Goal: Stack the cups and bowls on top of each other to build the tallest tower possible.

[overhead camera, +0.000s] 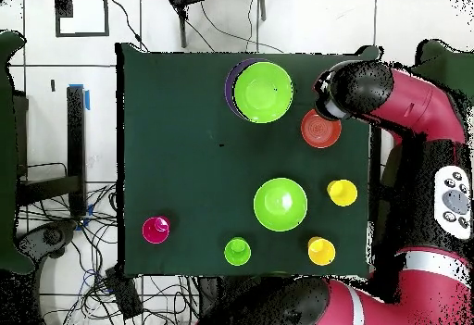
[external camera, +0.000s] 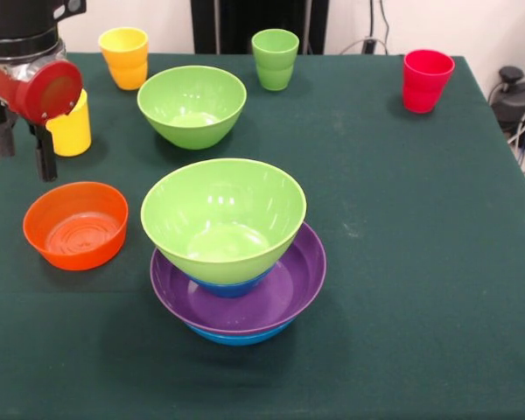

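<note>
The tower (external camera: 236,289) stands mid-table: a large blue bowl lowest, the wide purple bowl (external camera: 289,293), a small blue bowl, and a large light green bowl (external camera: 223,219) on top. It also shows in the overhead view (overhead camera: 263,92). A second light green bowl (external camera: 192,105) and the small orange bowl (external camera: 76,225) stand apart. The yellow cup (external camera: 70,131), orange-yellow cup (external camera: 124,57), light green cup (external camera: 275,59) and red cup (external camera: 426,80) stand upright and separate. My gripper (external camera: 22,153) hangs at the far left, high above the table by the orange bowl and well in front of the yellow cup, holding nothing I can see.
The dark green table (external camera: 402,262) carries everything. The arm's red and black head (external camera: 35,83) partly hides the yellow cup; in the overhead view the arm (overhead camera: 370,90) lies over the table's right edge next to the orange bowl (overhead camera: 320,129). Cables (external camera: 516,96) lie off the table's right side.
</note>
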Available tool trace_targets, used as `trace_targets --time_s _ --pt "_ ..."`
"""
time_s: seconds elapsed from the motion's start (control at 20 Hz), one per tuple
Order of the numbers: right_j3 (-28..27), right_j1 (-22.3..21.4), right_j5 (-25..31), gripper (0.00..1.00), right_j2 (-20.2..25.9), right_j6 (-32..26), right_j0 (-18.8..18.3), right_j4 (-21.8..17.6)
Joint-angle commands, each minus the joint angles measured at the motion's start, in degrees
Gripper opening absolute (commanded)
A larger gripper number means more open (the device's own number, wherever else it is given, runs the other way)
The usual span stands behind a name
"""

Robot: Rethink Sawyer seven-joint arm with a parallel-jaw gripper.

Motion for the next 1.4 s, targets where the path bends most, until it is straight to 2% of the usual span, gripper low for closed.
trace_targets --time_s 0.05,0.45,1.4 --pt "5.1 0.8 0.6 1.00 3.6 1.1 2.3 0.4" --pt "3.4 3.8 -1.7 1.00 3.8 1.3 2.3 -0.2" --pt "2.7 6.3 -3.9 1.00 3.7 1.7 2.2 -0.3"
